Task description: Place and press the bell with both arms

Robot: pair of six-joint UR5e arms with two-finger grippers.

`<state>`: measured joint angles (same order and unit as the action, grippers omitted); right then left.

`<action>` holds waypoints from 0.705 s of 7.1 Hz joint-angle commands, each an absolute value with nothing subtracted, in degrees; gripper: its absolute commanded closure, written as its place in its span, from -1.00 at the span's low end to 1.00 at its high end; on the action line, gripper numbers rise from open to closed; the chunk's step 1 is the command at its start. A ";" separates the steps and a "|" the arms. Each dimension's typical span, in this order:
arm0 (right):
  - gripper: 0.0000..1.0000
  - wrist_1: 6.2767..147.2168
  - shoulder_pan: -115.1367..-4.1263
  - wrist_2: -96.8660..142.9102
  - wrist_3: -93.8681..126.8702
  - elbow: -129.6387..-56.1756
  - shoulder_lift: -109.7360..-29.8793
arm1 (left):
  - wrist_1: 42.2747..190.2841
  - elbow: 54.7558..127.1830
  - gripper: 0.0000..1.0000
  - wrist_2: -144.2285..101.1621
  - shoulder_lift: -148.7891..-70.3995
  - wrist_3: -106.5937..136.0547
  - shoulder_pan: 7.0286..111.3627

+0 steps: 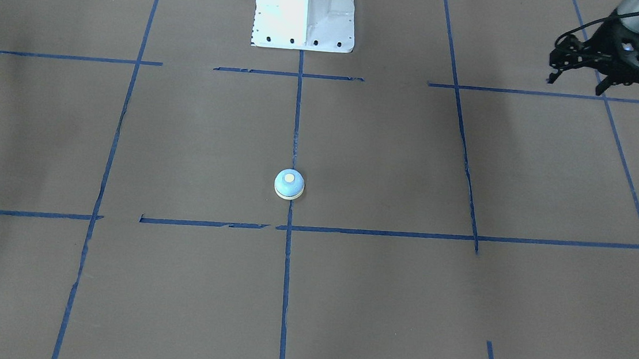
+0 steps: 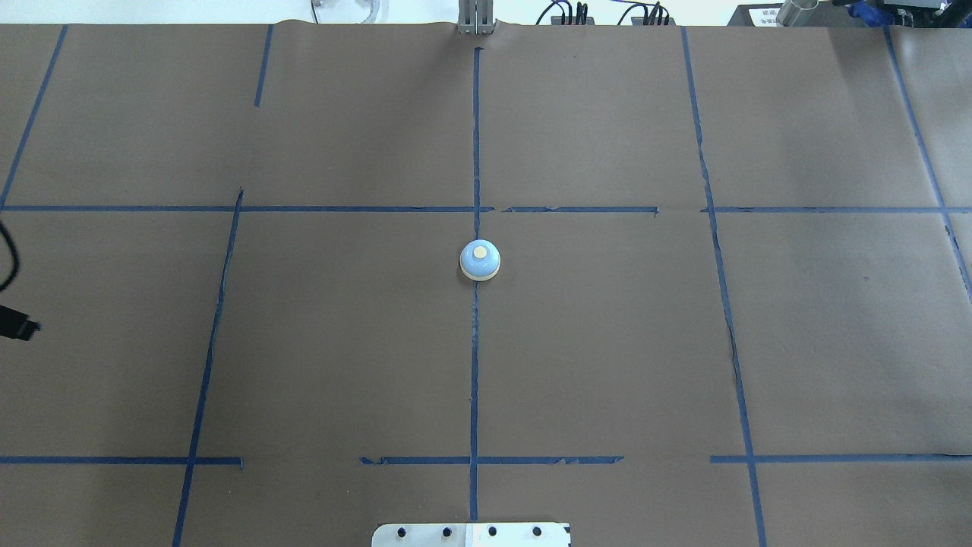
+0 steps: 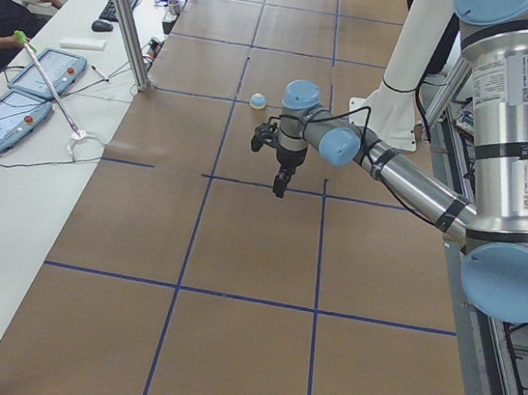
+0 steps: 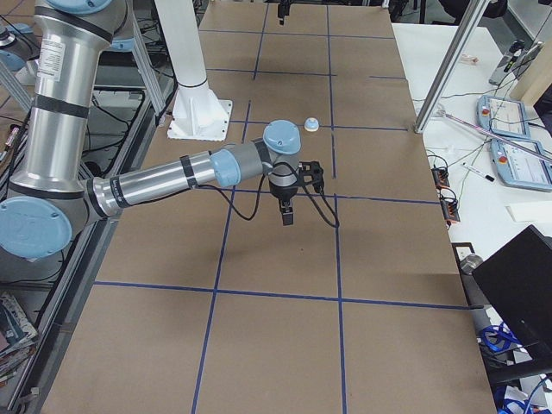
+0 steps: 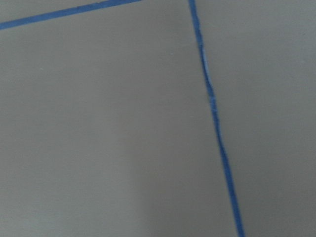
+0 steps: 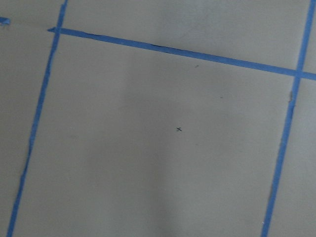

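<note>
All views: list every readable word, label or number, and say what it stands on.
No text can be read.
White sticker on the left arm: print too small to read.
White sticker on the right arm: print too small to read.
Paper sign at the overhead view's top right: blurred.
On the bell: no markings seen.

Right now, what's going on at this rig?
Nothing is being handled. The bell sits upright by itself on the centre tape line of the table, button up, with nothing touching it. The left gripper and the right gripper each hang fingers-down above the table, out toward their own ends, well clear of the bell and with nothing visible in them. Both wrist cameras show only bare table and tape. The pictures do not show whether the bell has been pressed.
</note>
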<state>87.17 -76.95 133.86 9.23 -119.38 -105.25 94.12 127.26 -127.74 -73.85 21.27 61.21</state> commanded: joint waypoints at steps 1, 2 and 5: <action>-1.00 87.28 -84.61 134.21 -5.22 -116.56 -110.81 | 94.30 112.78 -1.00 -139.78 -69.97 -11.95 83.12; -1.00 87.28 -85.68 134.47 -7.19 -116.20 -111.79 | 94.31 106.24 -1.00 -141.23 -70.40 -21.87 91.58; -1.00 89.97 -86.49 136.23 -7.21 -116.98 -113.38 | 92.30 107.04 -1.00 -138.78 -70.40 -10.95 93.34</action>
<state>87.94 -86.35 135.58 -7.08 -116.70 -113.13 93.28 106.72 -139.07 -70.24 -15.91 92.81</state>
